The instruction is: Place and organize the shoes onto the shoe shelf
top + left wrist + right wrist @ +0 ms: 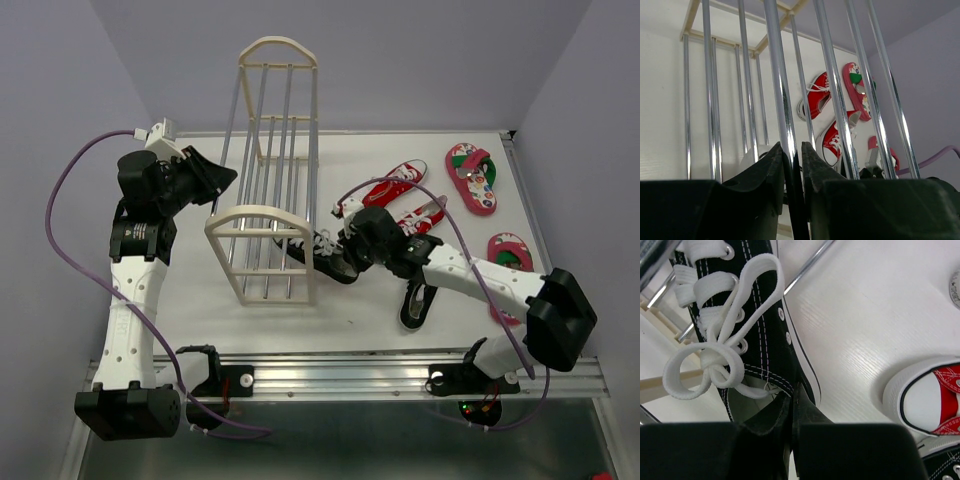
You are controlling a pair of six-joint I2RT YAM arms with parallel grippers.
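Left gripper (794,152): jaws clamped on chrome rod (777,75) of shoe shelf (262,222); more rods fan out ahead of fingers.
Right gripper (792,412): pinched shut on collar edge of black sneaker (760,340), laces ahead of fingertips, toe end against shelf rods.
Red sneakers (385,190) just beyond and right of it. Flip-flops (471,178) farther right. Second black sneaker (415,303) back beside its forearm.

The white tabletop (200,310) carries the shoe shelf (262,212), standing left of centre. To its right lie two red sneakers (385,188) close together, two flip-flops (470,177) along the right edge, and one black sneaker (416,303) nearer the front.
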